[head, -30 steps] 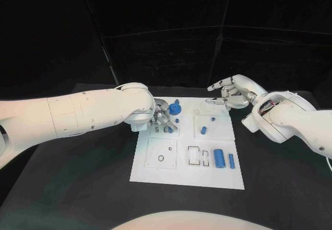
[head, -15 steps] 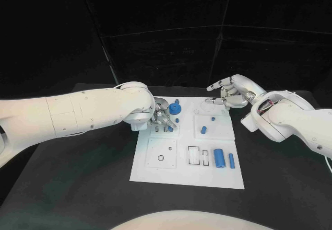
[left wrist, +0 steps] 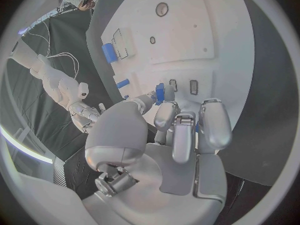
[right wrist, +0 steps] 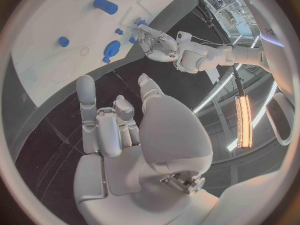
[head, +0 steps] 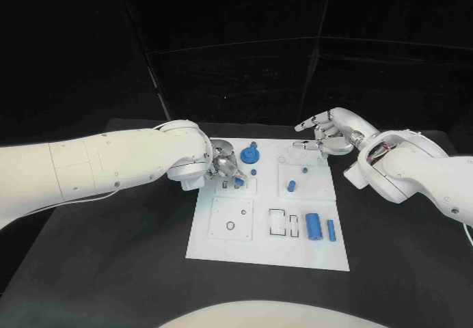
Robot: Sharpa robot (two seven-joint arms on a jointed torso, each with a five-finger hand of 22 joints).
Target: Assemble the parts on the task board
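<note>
The white task board [head: 222,253] lies mid-table. My left hand [head: 225,165] is over its far left corner, and in the left wrist view its thumb and a finger pinch a small blue piece [left wrist: 160,92] just above two narrow slots [left wrist: 194,86]. A round blue knob part [head: 249,156] stands beside that hand. My right hand [head: 331,133] hovers with fingers spread and nothing in them over the board's far right corner. Loose on the board lie a short blue peg [head: 292,184], a thick blue cylinder [head: 312,226] and a thin blue rod [head: 330,230].
The board's near left square has a small oval hole [head: 230,225], and rectangular recesses [head: 283,223] sit next to the thick cylinder. Bare black table [head: 109,273] surrounds the board on both sides and in front.
My left arm has drawn back slightly to the left, and the hand with its small blue piece shifted a little that way over the slots. The right hand has not moved.
</note>
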